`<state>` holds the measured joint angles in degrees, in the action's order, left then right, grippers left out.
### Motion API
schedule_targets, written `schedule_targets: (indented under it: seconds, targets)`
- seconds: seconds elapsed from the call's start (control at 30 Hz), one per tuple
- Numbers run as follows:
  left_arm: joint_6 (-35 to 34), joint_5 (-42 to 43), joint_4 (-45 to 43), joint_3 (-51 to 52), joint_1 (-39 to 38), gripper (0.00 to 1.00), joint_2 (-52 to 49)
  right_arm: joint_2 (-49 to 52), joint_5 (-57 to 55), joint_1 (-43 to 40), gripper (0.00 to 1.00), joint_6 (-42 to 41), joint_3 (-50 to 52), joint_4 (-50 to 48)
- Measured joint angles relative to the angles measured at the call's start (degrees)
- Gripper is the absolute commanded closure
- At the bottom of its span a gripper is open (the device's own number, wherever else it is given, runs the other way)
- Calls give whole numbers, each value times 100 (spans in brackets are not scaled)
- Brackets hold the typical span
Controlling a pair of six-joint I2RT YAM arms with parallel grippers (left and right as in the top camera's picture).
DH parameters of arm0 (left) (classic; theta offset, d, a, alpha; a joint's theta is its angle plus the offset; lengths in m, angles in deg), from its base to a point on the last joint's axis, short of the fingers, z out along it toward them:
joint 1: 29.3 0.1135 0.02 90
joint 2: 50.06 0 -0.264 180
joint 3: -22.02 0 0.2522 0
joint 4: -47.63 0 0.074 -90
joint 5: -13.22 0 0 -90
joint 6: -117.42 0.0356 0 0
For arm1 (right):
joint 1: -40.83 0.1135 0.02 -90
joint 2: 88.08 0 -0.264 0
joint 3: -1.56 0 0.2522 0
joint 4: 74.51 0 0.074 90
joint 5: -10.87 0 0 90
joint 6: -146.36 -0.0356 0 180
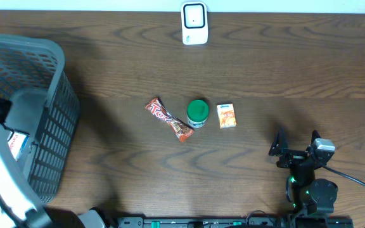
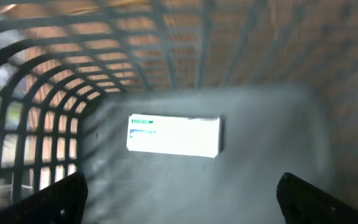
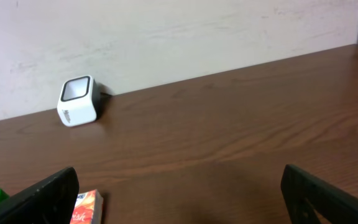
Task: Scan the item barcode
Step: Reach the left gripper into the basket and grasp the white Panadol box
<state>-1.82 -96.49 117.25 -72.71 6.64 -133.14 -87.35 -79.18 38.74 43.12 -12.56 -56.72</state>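
Spread wide and empty, the left gripper point(image 2: 185, 196) hangs inside the left-edge basket point(image 1: 54, 120) over a white box point(image 2: 174, 135), likely the bin for scanned items; the right gripper point(image 1: 295, 137) idles lower right, likewise spread.

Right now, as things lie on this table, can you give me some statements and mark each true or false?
1. The green-lidded jar stands between the candy bar and the small orange box. True.
2. The right gripper holds the candy bar. False: it is open and empty, away from it.
3. A white box lies in the grey basket. True.
4. The white scanner sits in the basket. False: it stands on the table near its far edge.
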Motion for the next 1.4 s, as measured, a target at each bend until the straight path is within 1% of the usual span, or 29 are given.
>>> schedule_targets:
  seconds: [0.07, 0.13, 0.3, 0.37, 0.57, 0.8, 0.9, 1.1, 1.27, 1.4]
  targets:
    - [560, 72, -13, 0, 2, 2, -317, 0, 2, 0, 1, 0, 0, 2]
    - [946, 144, 24, 2, 2, 2, -636, 0, 2, 0, 1, 0, 0, 2]
    - [1416, 236, 188, 7, 4, 2, -1193, 0, 2, 0, 1, 0, 0, 2]
    - [1665, 345, 192, 7, 4, 2, -1314, 0, 2, 0, 1, 0, 0, 2]
    - [2907, 833, 179, 7, 4, 2, -1445, 0, 2, 0, 1, 0, 0, 2]
    - [3884, 1008, 61, 7, 81, 2, -1445, 0, 2, 0, 1, 0, 0, 2]
    - [4293, 1099, 61, 7, 195, 2, -1445, 0, 2, 0, 1, 0, 0, 2]
    - [5195, 1589, 52, 7, 605, 2, -1493, 0, 2, 0, 1, 0, 0, 2]
    - [5639, 2055, -208, 7, 1084, 1, -1567, 2, 2, 0, 1, 0, 0, 2]
    - [5836, 2330, -404, 7, 1357, 1, -1808, 0, 2, 0, 1, 0, 0, 2]
